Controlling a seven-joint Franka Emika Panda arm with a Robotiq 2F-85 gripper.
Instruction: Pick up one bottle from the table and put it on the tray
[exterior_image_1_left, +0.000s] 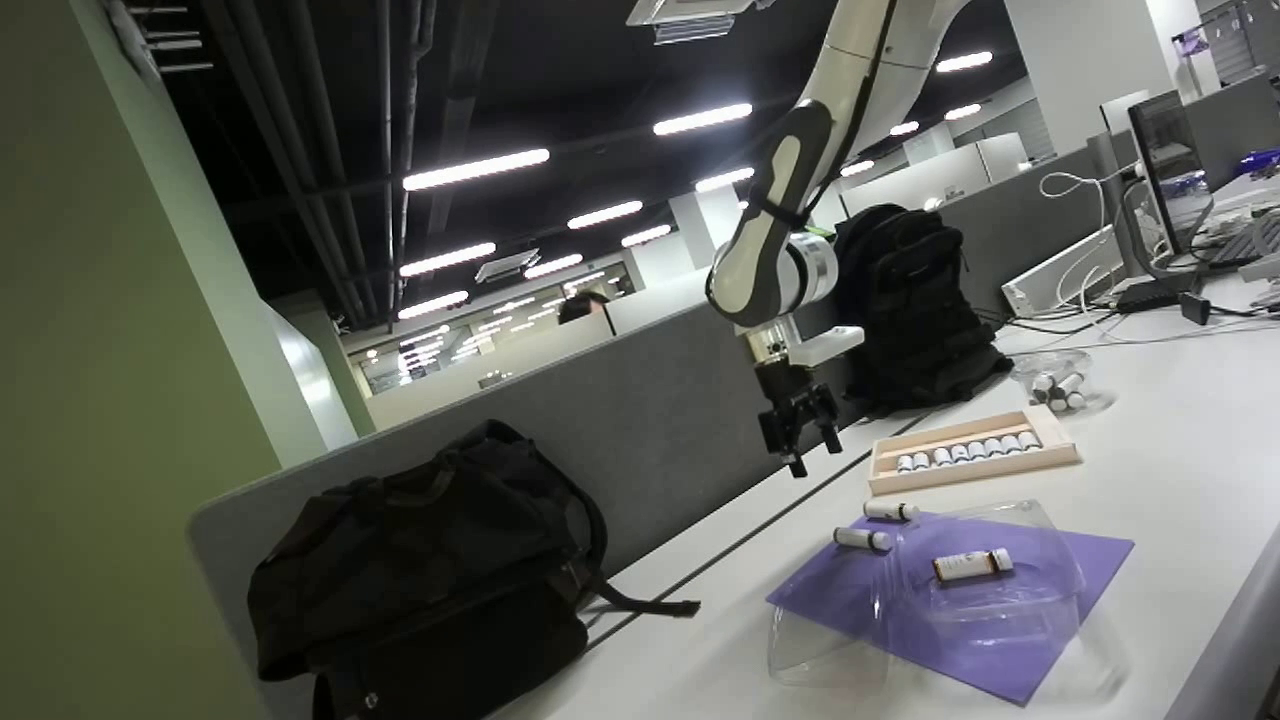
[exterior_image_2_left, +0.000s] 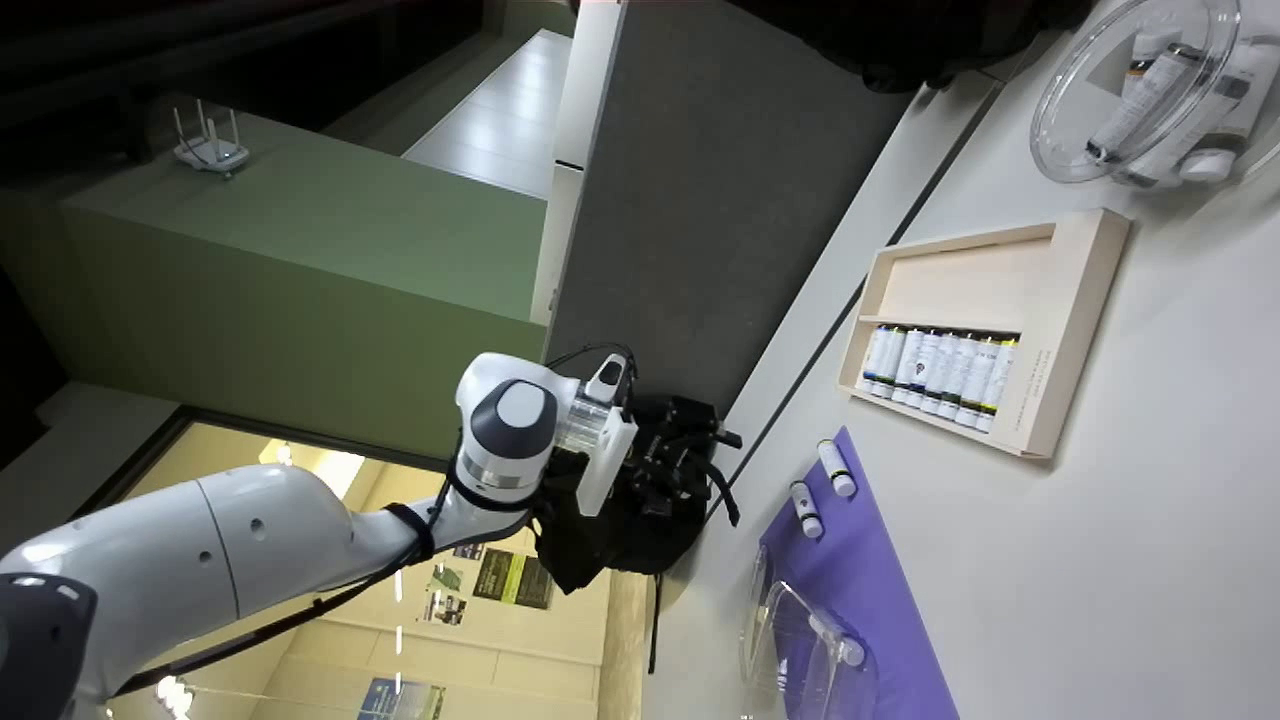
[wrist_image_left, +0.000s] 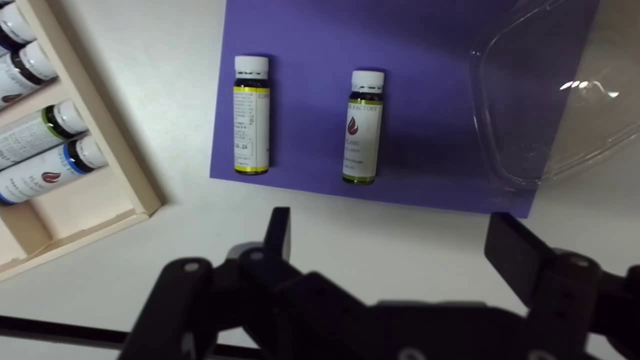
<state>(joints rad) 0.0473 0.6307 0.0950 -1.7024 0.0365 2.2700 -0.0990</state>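
Tool hangs spread wide over the white bench
Clocking it from the tool in the wrist view: green-banded bottle lies on its side on the purple mat just shy of 12, yellow-banded bottle lies near it between 10 and 11, and the wooden tray, with a row of bottles in it, sits between 9 and 10.

Wrist view: left of your fingers, the light tan rectangular wooden tray and its white-labelled cylindrical bottles are cut off. Above your fingers, you see only part of the purple rectangular mat and clear plastic container; both edge-cut.
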